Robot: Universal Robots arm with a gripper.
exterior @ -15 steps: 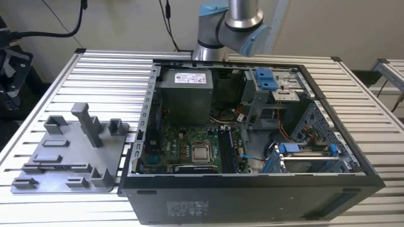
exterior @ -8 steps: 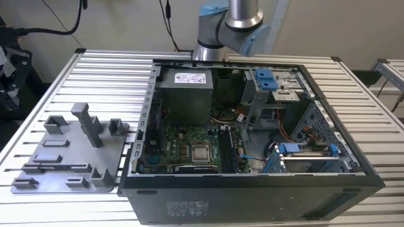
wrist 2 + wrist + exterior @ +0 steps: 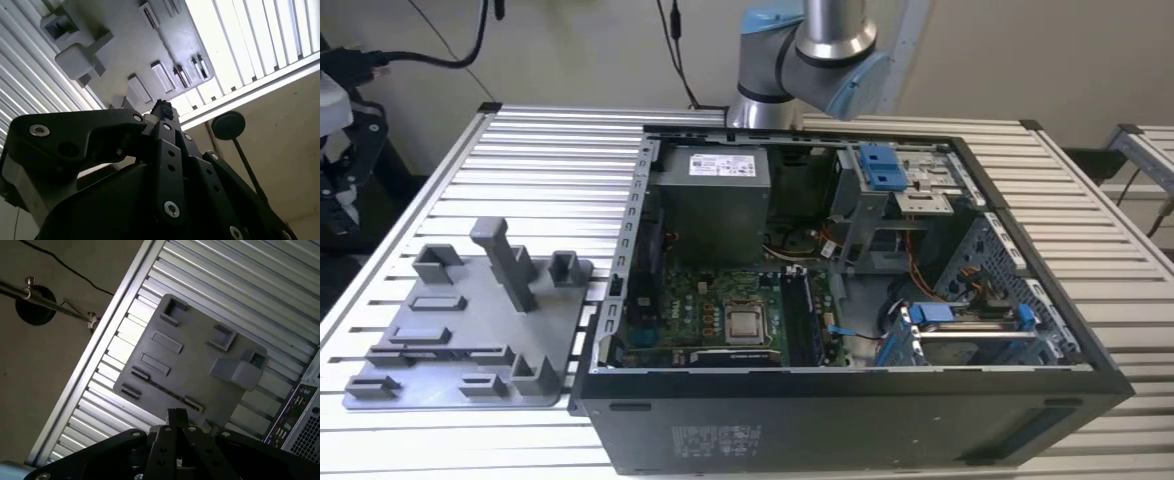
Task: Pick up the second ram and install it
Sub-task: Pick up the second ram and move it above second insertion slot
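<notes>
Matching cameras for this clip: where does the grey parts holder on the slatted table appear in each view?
Exterior view: the grey parts holder lies on the exterior view's left of the open computer case.
First wrist view: the holder lies just beyond the gripper, beside the case's corner.
Second wrist view: the holder lies beyond the gripper.
Shared landmark: the slatted table under it.

A grey fixture plate (image 3: 200, 365) is laid on the slatted metal table (image 3: 240, 285) beneath the gripper (image 3: 176, 415); a computer case (image 3: 854, 420) is set beside that plate.
</notes>
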